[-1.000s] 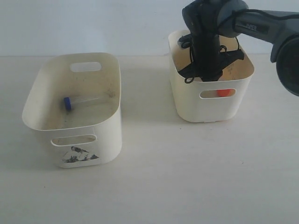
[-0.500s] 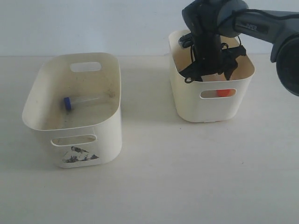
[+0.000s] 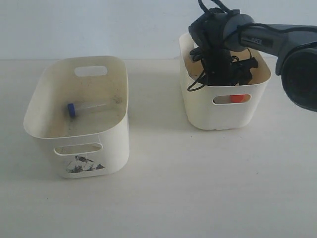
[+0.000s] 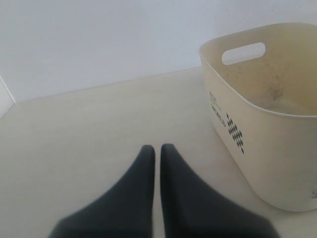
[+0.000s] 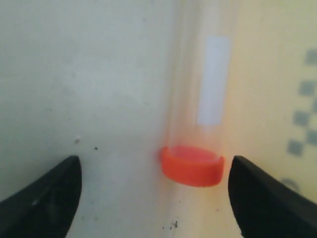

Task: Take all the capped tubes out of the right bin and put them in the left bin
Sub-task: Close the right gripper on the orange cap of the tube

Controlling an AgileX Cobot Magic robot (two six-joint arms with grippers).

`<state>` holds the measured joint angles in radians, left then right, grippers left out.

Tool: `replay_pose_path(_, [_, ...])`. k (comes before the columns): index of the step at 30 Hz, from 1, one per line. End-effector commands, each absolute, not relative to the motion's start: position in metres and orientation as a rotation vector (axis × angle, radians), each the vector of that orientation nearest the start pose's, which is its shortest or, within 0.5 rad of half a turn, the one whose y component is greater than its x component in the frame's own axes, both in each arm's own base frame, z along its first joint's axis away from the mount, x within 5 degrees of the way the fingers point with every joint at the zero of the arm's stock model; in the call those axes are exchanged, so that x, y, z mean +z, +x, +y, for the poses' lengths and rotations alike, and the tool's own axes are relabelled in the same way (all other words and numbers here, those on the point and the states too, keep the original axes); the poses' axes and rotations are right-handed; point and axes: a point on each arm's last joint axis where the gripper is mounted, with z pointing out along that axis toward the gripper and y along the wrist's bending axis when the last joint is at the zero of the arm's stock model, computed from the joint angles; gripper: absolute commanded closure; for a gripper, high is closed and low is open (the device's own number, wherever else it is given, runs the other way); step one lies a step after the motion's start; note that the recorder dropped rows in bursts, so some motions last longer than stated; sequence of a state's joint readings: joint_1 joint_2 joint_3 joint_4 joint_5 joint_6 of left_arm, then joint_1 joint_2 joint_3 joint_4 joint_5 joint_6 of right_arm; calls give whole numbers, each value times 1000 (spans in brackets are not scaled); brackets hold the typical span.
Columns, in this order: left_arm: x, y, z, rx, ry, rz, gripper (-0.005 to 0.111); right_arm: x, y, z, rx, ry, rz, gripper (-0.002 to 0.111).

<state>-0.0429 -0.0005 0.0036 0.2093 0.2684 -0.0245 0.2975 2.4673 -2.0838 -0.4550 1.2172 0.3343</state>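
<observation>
The right bin [image 3: 203, 110] stands at the back right, and my right arm [image 3: 262, 37] reaches down into it. Inside, my right gripper [image 5: 153, 191] is open, and the orange-capped tube [image 5: 192, 168] lies between its fingers, nearer one of them, on the bin's floor beside a wall. Its orange cap [image 3: 238, 98] shows through the front handle slot. The left bin [image 3: 115, 144], with the torn sticker [image 3: 84, 165], holds a blue-capped tube [image 3: 89, 107]. No other blue-capped tube is visible. My left gripper [image 4: 157, 151] is shut and empty over the table, next to the left bin [image 4: 257, 129].
Cream tabletop [image 3: 163, 188] runs between and in front of the two bins. A pale wall [image 3: 99, 25] stands behind them. Black cables [image 3: 195, 82] hang from the right wrist over the right bin's rim.
My right gripper has sunk deeper into the right bin, with its wrist shifting a little left. Both bins and the blue-capped tube have stayed put.
</observation>
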Motion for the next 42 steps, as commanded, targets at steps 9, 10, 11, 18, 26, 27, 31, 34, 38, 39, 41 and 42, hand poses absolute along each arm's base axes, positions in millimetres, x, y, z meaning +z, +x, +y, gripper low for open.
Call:
replay_pose_path(9, [190, 55, 2, 132, 140, 1735, 102, 105, 490, 108, -569, -119, 2929, 64])
replay_pose_path(10, [190, 55, 2, 132, 140, 1735, 102, 105, 490, 108, -567, -114, 2927, 60])
replay_pose_path(11, [190, 55, 2, 132, 140, 1735, 102, 105, 490, 108, -566, -110, 2927, 56])
replay_pose_path(18, [190, 55, 2, 132, 140, 1735, 102, 105, 490, 108, -565, -79, 2926, 49])
replay_pose_path(26, [190, 55, 2, 132, 140, 1735, 102, 105, 490, 108, -563, -65, 2925, 98])
replay_pose_path(27, [190, 55, 2, 132, 140, 1735, 102, 105, 490, 108, -565, -68, 2926, 106])
replay_pose_path(31, [190, 55, 2, 132, 140, 1735, 102, 105, 489, 108, -571, -82, 2932, 108])
replay_pose_path(34, [190, 55, 2, 132, 140, 1735, 102, 105, 488, 107, -585, -85, 2947, 108])
replay_pose_path(38, [190, 55, 2, 132, 140, 1735, 102, 112, 488, 107, -584, -115, 2941, 108])
replay_pose_path(39, [190, 55, 2, 132, 140, 1735, 102, 114, 488, 107, -582, -122, 2938, 108])
replay_pose_path(41, [190, 55, 2, 132, 140, 1735, 102, 123, 488, 107, -573, -121, 2922, 108])
replay_pose_path(42, [190, 55, 2, 132, 140, 1735, 102, 130, 488, 107, -566, -117, 2911, 108])
